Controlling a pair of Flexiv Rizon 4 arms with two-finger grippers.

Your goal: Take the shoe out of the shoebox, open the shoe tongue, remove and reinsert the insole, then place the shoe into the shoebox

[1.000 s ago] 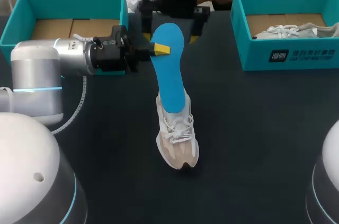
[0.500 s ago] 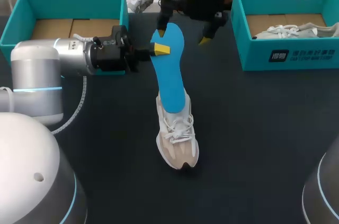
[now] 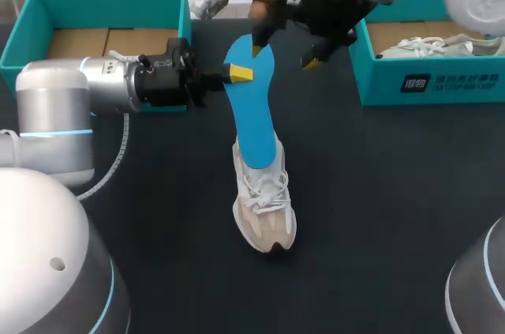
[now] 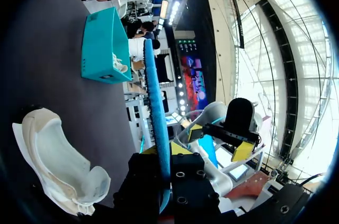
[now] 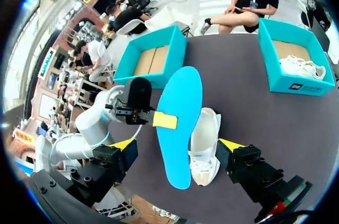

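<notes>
Shoe (image 3: 264,208) out, insole (image 3: 251,105) removed, grasped by left hand (image 3: 237,73); right hand (image 3: 284,55) released, hovering over it. Reinsertion and return to shoebox (image 3: 102,6) remain.

Left fingers (image 3: 241,73) clamped (right fingers (image 3: 310,61) spread).

Dark printed marking (image 3: 451,83) on front wall of right shoebox (image 3: 379,85): logo block beside two lines of small characters, too small to read. Same marking visible from right wrist, also illegible. No other readable text on desk items.
</notes>
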